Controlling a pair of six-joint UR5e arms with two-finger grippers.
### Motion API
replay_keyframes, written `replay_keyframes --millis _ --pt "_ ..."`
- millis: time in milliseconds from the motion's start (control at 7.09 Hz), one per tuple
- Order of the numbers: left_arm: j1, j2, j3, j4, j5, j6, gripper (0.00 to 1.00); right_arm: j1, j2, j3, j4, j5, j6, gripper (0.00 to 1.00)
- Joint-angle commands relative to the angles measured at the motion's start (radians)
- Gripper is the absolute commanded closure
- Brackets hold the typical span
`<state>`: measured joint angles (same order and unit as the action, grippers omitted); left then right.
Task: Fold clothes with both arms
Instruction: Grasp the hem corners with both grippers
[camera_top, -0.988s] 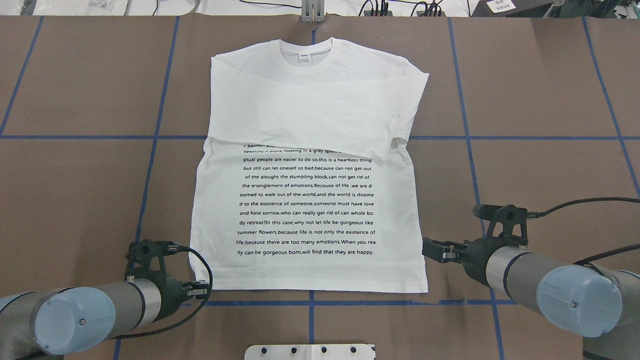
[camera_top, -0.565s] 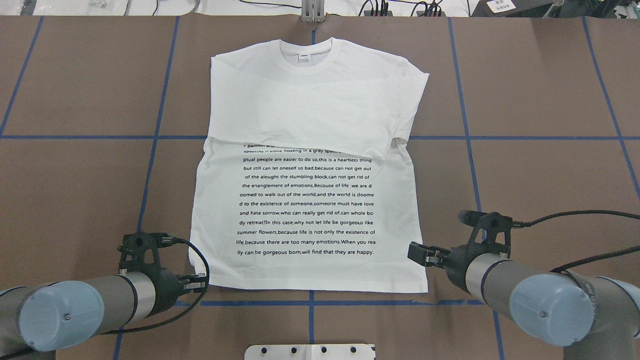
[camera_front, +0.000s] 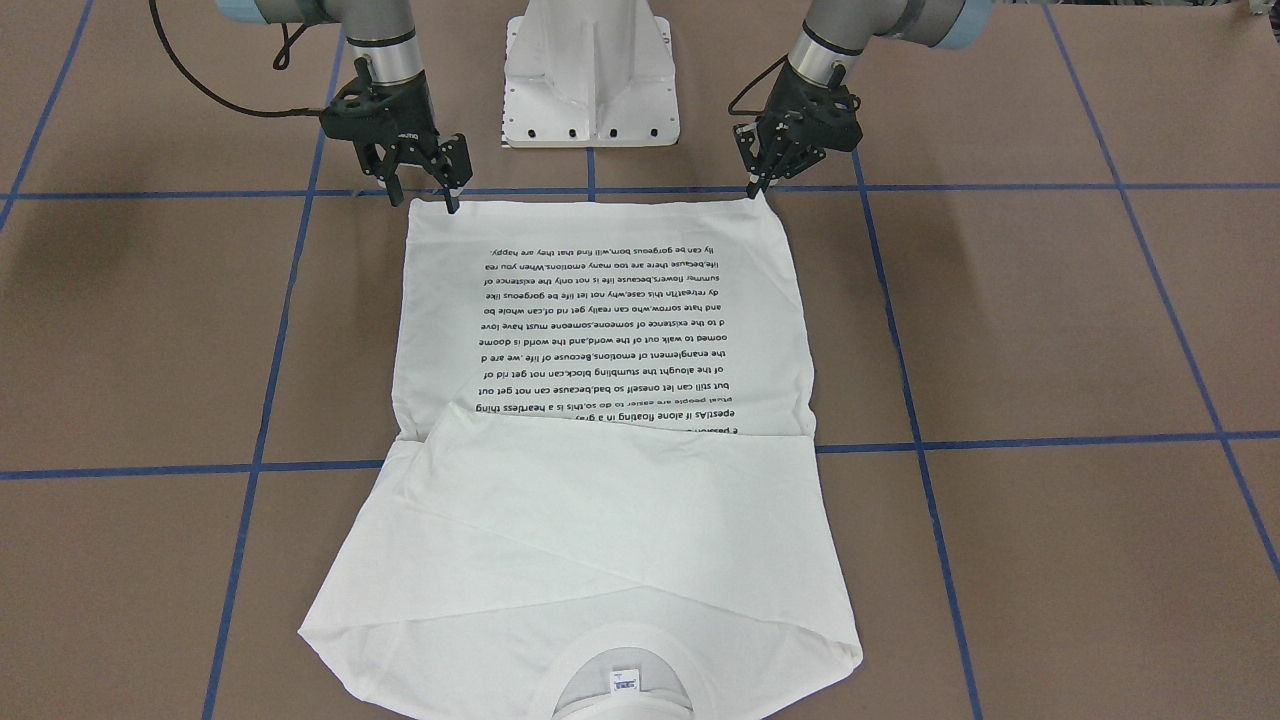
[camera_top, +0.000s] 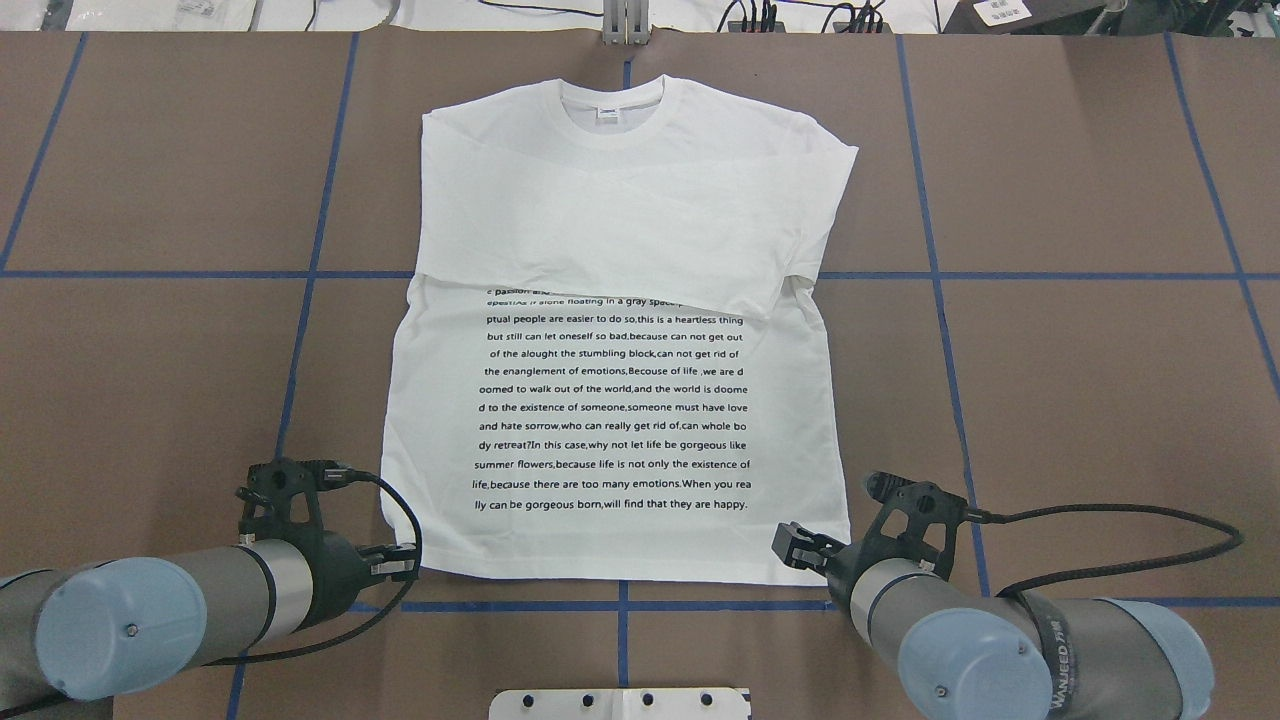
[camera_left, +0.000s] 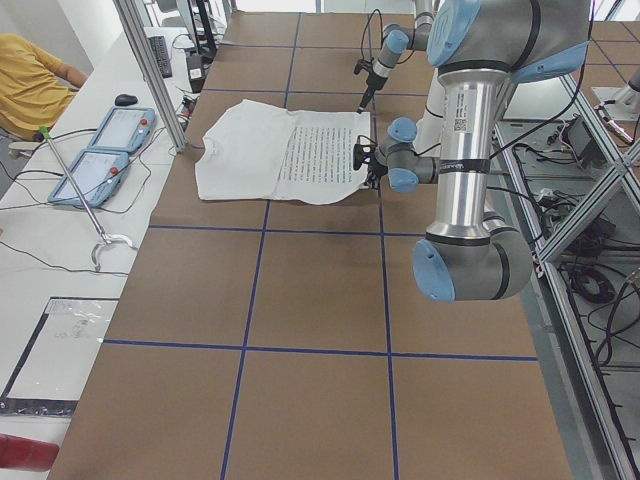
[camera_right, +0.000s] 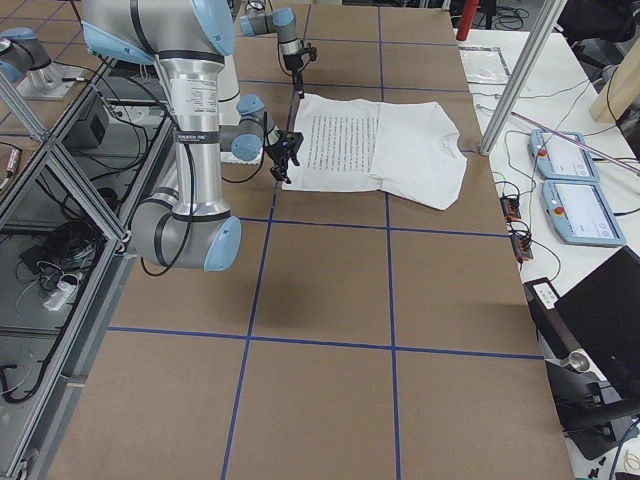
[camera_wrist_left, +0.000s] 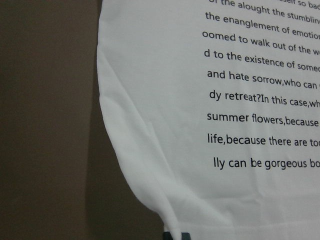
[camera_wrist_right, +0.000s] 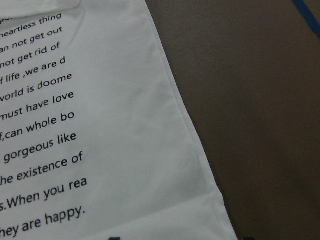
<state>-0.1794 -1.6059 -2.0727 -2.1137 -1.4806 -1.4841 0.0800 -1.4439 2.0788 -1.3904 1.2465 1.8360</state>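
Brown tabletop (camera_top: 1100, 350) with blue tape lines, and the shirt (camera_top: 620, 420) lies flat in the middle of it, printed side up, collar away from the robot. Here's where the fold stands: both sleeves (camera_top: 640, 250) are already crossed over the chest, covering the top lines of text, so the width is tucked in. The body is at full length, so the bottom-to-collar fold is the work left.

Now the arms. The left arm (camera_top: 150, 610) and right arm (camera_top: 1000, 650) both reach low, one to each corner of the hem (camera_top: 620, 575) nearest the robot.

The left fingers (camera_front: 757, 180) look pinched shut on their corner, and the wrist view shows cloth gathering into them. The right fingers (camera_front: 452, 185) stand open, touching or just over their corner, with no grip yet.

The small label (camera_top: 607, 113) sits exposed at the neckline. I'd call it roughly halfway.
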Motion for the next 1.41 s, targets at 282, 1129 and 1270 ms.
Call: replay_keyframes --millis 282,1129,1270 --pt "0.0 0.0 -0.001 -0.002 -0.001 -0.001 1.0 -0.008 0.025 -0.029 -0.058 -0.025 0.019 0.25" --pt "0.001 -0.002 -0.001 -0.005 -0.003 -0.001 1.0 -0.022 0.002 -0.031 -0.059 -0.038 0.022 0.26" --pt "0.0 -0.002 -0.003 -0.006 -0.003 -0.001 1.0 -0.034 0.003 -0.031 -0.059 -0.067 0.022 0.41"
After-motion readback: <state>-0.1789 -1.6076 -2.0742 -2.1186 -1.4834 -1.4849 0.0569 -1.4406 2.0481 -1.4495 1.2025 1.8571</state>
